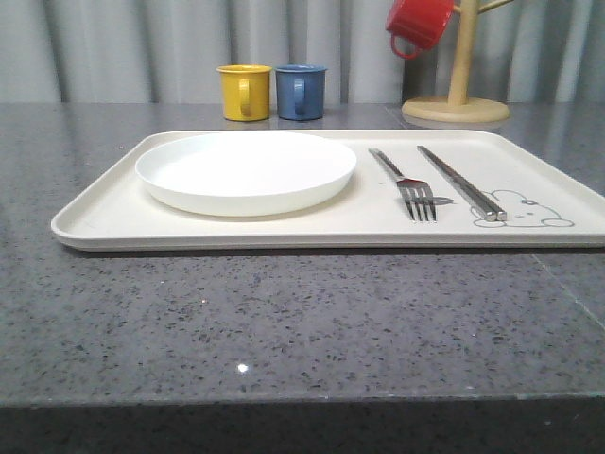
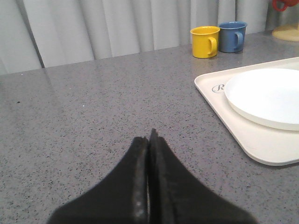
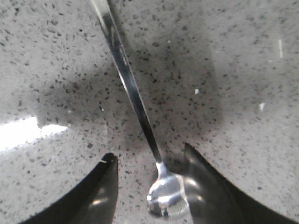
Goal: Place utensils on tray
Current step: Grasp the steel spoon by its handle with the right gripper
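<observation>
With the plate (image 1: 246, 170), fork (image 1: 408, 186) and chopsticks (image 1: 463, 184) already lying on the tray (image 1: 95, 222), the spoon (image 3: 140, 121) alone remains, flat on the grey tabletop (image 3: 233, 70). The right claw (image 3: 149, 186) stands spread wide, astride the spoon where handle meets bowl, not yet closed. Judgement: descend until the tips near the stone, close squarely across the slim neck, then lift level; a skewed pinch risks the metal slipping or pivoting. The left claw (image 2: 149, 140) is pressed closed on nothing, hovering over bare tabletop beside the tray.
</observation>
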